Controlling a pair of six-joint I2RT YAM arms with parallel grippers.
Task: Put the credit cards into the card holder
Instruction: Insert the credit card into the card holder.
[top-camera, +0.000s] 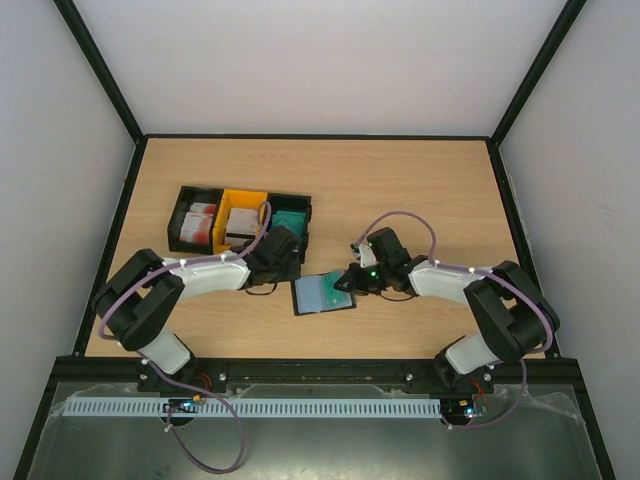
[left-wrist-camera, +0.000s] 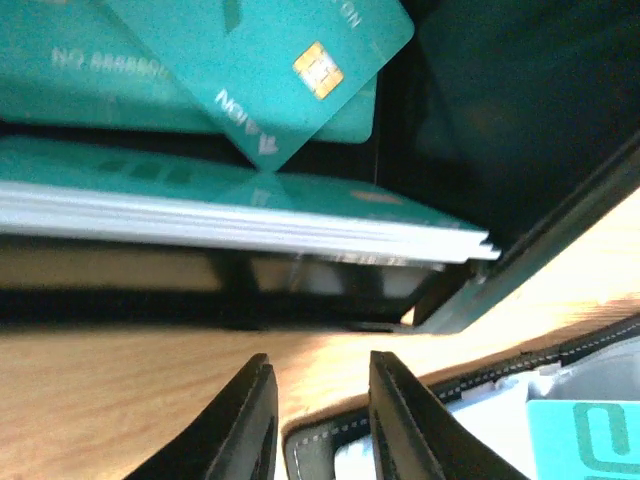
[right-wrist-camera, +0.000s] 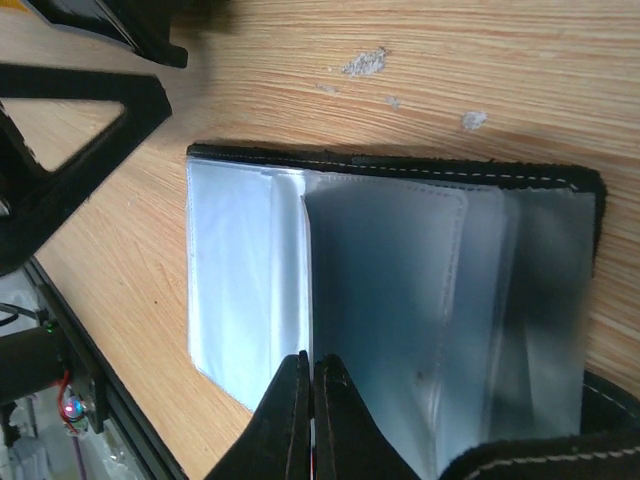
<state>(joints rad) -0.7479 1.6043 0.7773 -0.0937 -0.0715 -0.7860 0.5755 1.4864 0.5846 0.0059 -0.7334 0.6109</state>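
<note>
Card holder (top-camera: 322, 295) lies open on table (top-camera: 450, 190), clear pockets up; inserted card (left-wrist-camera: 585, 430) shows teal inside.

Right gripper (right-wrist-camera: 310, 365) at holder's right edge, jaws all but closed, apparently pinching clear pocket leaf.

Left gripper (left-wrist-camera: 320, 362) just off holder's far-left corner, jaws narrowly apart, empty. Faces teal credit cards (left-wrist-camera: 250, 215) stacked in black bin (top-camera: 309, 215) just beyond holder.

Stack's long edge runs crosswise to fingers; top card (left-wrist-camera: 270, 70) tilted, corner toward gripper.

Left arm nearer cards. Judgement: pick falls to it, short reach forward.
</note>
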